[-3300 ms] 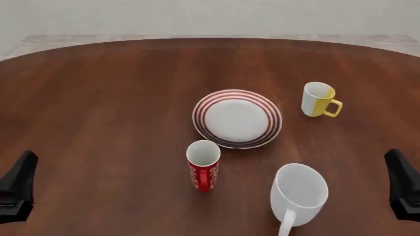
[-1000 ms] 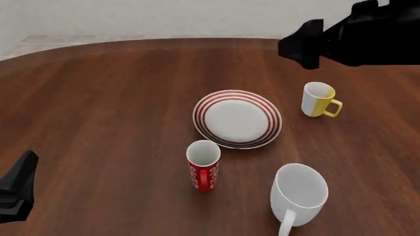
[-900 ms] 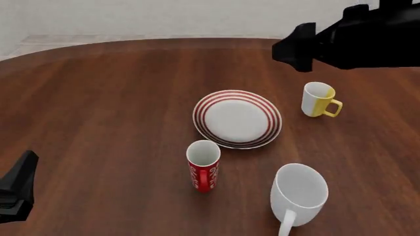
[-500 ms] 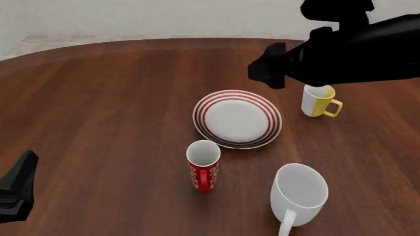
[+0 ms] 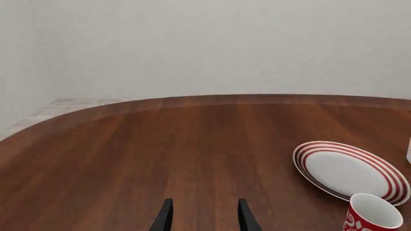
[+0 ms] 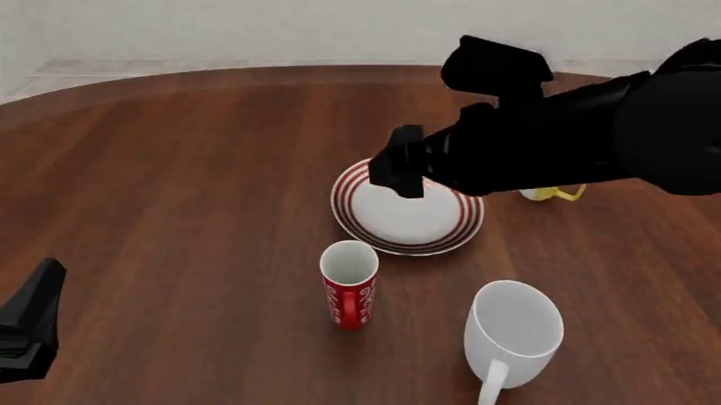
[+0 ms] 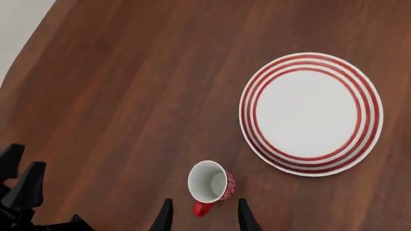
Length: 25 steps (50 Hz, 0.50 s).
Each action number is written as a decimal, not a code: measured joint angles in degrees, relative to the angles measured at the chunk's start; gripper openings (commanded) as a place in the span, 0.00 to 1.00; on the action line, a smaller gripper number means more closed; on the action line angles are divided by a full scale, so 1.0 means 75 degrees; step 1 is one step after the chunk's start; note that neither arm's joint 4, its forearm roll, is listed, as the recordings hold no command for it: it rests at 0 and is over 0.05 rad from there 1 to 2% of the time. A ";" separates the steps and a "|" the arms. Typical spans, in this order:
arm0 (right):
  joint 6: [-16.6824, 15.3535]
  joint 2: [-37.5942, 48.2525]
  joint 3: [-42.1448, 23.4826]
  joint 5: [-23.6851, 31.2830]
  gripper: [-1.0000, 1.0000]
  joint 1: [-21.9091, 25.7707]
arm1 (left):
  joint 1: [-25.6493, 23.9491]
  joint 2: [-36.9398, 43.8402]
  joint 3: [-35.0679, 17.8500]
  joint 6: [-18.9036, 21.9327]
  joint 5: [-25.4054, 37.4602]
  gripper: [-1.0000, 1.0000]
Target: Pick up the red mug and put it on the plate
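Observation:
The red mug stands upright on the table, just in front of the plate, handle toward the camera. My right gripper hovers above the plate's left part, and the arm covers the plate's far half. In the right wrist view the mug lies below, between my open right gripper's fingers, with the plate beside it. My left gripper rests at the near left, far from the mug. The left wrist view shows that gripper open and empty, with the mug and plate off to one side.
A large white mug stands at the near right of the red mug. Only the handle and bottom of a yellow-and-white mug show from behind my right arm. The left arm shows at a corner of the right wrist view.
My right arm has swept in from the far right, down and leftward over the plate, and now hides most of the yellow-and-white mug. The left arm and all mugs have stayed put.

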 measured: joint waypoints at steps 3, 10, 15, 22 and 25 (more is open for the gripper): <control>0.0155 0.0124 0.0049 -0.0098 1.00 0.0122 | 0.0000 0.0000 0.0000 0.0000 0.0000 1.00; 0.0491 0.0390 0.0187 -0.0331 1.00 0.0332 | 0.0000 0.0000 0.0000 0.0000 0.0000 1.00; 0.0723 0.0492 0.0315 -0.0466 1.00 0.0410 | 0.0000 0.0000 0.0000 0.0000 0.0000 1.00; 0.1055 0.0566 0.0518 -0.0666 1.00 0.0481 | 0.0000 0.0000 0.0000 0.0000 0.0000 1.00; 0.1213 0.0589 0.0606 -0.0750 1.00 0.0513 | 0.0000 0.0000 0.0000 0.0000 0.0000 1.00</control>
